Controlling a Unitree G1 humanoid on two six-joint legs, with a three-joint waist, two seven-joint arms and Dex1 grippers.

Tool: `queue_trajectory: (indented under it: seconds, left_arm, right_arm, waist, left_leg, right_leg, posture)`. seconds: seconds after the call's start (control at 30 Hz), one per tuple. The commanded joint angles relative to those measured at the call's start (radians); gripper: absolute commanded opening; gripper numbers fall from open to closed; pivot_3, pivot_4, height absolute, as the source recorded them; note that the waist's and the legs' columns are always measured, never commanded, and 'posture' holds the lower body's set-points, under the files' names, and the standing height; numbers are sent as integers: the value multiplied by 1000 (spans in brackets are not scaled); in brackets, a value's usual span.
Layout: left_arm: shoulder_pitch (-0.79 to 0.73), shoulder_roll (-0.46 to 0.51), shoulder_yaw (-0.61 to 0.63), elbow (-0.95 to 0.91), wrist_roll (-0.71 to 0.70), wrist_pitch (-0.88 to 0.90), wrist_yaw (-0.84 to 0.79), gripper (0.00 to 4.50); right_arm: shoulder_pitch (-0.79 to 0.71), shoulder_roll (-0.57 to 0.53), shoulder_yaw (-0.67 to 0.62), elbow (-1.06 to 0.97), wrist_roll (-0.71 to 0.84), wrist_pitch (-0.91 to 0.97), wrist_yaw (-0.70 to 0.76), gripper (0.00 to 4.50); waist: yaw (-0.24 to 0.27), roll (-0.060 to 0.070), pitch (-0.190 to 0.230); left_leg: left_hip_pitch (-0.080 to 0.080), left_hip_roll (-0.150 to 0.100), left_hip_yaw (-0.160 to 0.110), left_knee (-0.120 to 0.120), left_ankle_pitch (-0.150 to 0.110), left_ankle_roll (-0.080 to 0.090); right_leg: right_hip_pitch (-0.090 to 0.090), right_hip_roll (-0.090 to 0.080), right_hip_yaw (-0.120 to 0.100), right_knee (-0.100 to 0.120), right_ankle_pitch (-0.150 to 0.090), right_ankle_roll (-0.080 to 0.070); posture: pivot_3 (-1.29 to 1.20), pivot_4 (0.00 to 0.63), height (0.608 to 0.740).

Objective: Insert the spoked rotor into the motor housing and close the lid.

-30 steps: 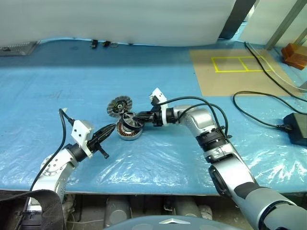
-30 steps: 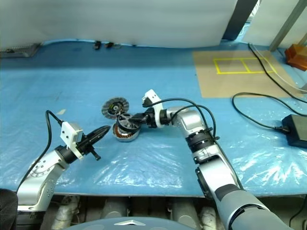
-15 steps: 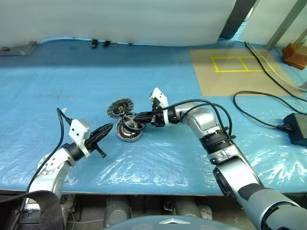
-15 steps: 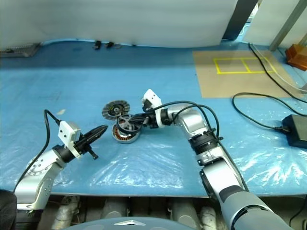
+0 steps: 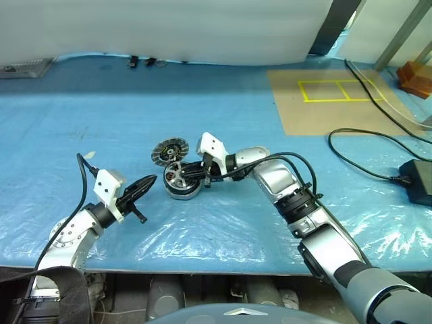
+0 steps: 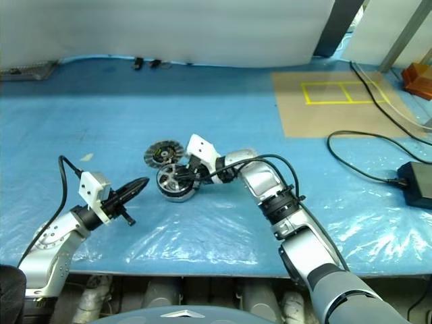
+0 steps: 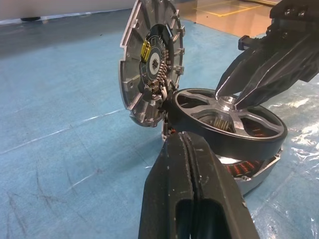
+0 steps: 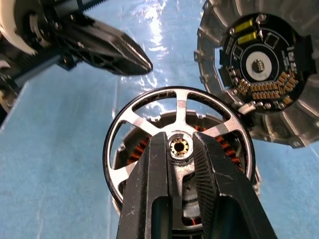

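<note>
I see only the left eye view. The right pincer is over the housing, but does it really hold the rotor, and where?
Observer: Yes. The right wrist view shows the right pincer shut on the silver hub of the spoked rotor.
Operator: Is the rotor fully inside the motor housing?
Observer: Not yet. In the left wrist view the rotor sits tilted on the motor housing, copper windings visible beneath.
Operator: And the lid?
Observer: The lid stands on edge, leaning beside the housing.
Operator: Left pincer?
Observer: The left pincer is shut, empty.
</note>
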Motion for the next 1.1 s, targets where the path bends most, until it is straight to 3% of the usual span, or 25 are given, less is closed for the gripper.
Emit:
queue_trajectory:
  seconds: [0.03, 0.4, 1.1]
  left_arm:
    - [-1, 11, 21, -18, -11, -15, -1, 0]
    - [-44, 22, 4, 16, -9, -12, -19, 0]
    - [-44, 30, -5, -10, -21, 17, -37, 0]
  right_arm:
    - [21, -14, 49, 22, -60, -52, 13, 267]
    - [-7, -22, 49, 17, -95, -61, 7, 267]
    - [-13, 16, -8, -11, -53, 45, -15, 267]
  waist:
    - [-1, 0, 0]
    - [0, 0, 0]
    - [0, 0, 0]
  left_leg:
    - [0, 0, 0, 0, 0, 0]
    - [9, 0, 0, 0, 0, 0]
    - [8, 0, 0, -1, 0, 0]
  right_leg:
    - [1, 0, 0, 0, 0, 0]
    - [11, 0, 0, -1, 0, 0]
    - [10, 0, 0, -2, 0, 0]
  posture:
    - [0, 150, 740]
    - [0, 150, 740]
    - [0, 150, 740]
